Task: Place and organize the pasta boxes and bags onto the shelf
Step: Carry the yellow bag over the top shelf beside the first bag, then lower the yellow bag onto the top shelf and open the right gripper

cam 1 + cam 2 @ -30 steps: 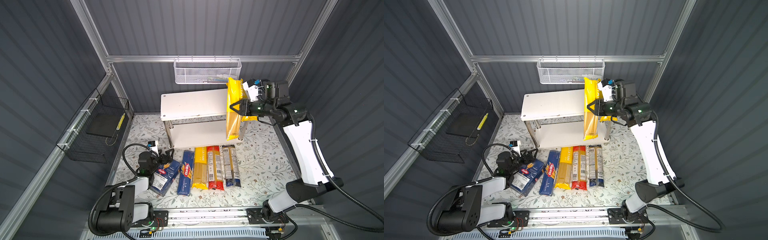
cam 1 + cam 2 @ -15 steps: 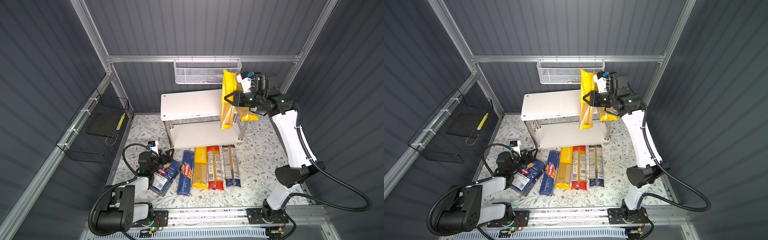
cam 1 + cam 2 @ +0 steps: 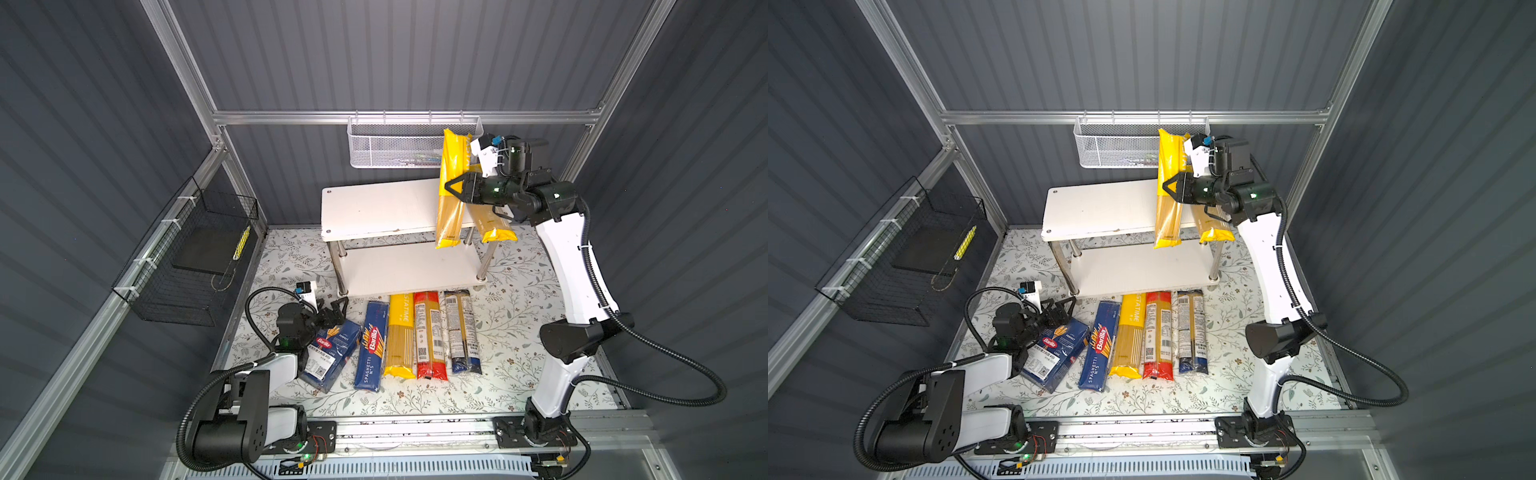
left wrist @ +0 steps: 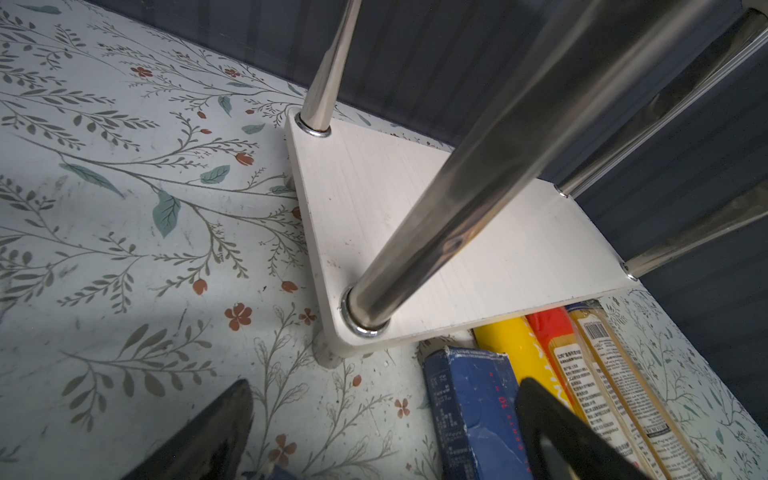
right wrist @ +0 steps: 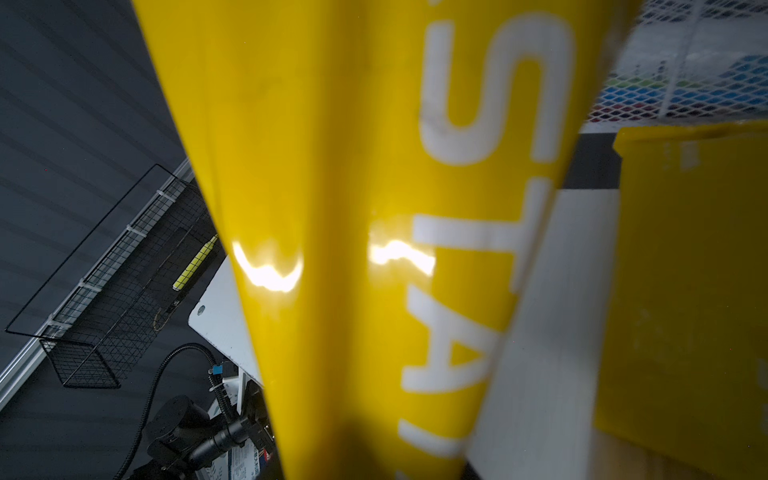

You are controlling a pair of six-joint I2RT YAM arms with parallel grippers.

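Overhead, we see the right jaws clamped around the middle of a yellow PASTATIME bag [image 3: 448, 220], holding it almost upright above the right end of the shelf [image 3: 374, 208]. We judge that this mid-length grip keeps the long, slim bag balanced, and the upright pose keeps it clear of the top board until it can be laid down. A second yellow bag [image 3: 492, 226] already lies just beside it on that board, slanted, with its front end hanging over the edge. The lower board [image 3: 399, 270] is bare.

On the floral bench [image 3: 519, 291], in front of the shelf, the rest wait side by side: a wide Barilla box [image 3: 332, 353], a narrow spaghetti box [image 3: 372, 349], a third yellow bag [image 3: 401, 336], a red-ended bag [image 3: 430, 336] and a dark-blue-ended bag [image 3: 461, 332]. The left jaws rest low at the far end of the wide box, apart and empty.

A white mesh basket [image 3: 386, 145] on the back wall holds something small and colourful that we cannot make out. A black wire basket [image 3: 178, 299] on the left wall holds a dark flat pad [image 3: 208, 253] and a yellow pen-like item [image 3: 242, 243].
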